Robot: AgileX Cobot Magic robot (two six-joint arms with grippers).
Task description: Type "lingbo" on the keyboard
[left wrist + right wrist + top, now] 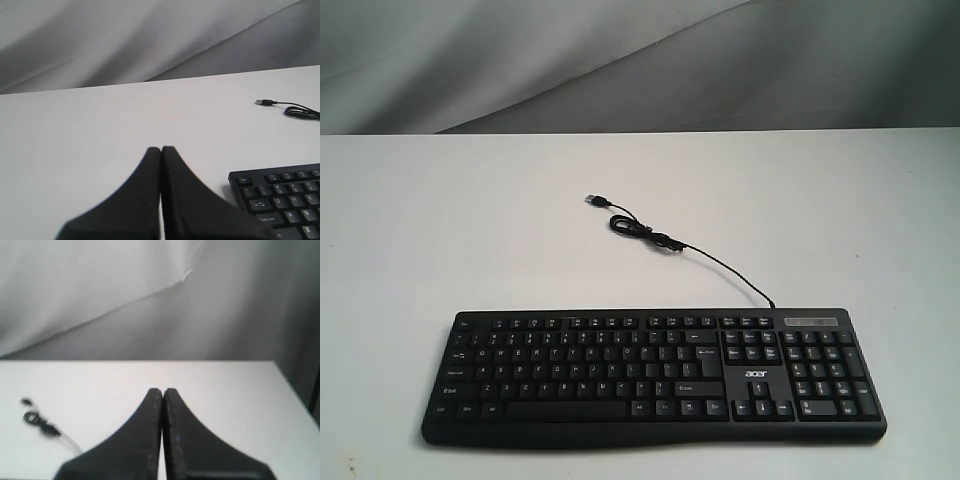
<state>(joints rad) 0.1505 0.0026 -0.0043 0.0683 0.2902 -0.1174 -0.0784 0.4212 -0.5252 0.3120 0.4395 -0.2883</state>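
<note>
The wide black keyboard (655,375) with white legends and an acer logo lies near the front edge of the white table (470,230). Its thin USB cable (650,232) curls away behind it, plug loose on the table. Neither arm shows in the exterior view. In the left wrist view my left gripper (161,149) is shut, fingers pressed together, holding nothing, beside the keyboard's Esc corner (280,197). My right gripper (162,390) is also shut and empty, above bare table, with the cable (40,422) off to one side.
A grey cloth backdrop (620,60) hangs behind the table's far edge. In the right wrist view the table's side edge (295,390) drops off close by.
</note>
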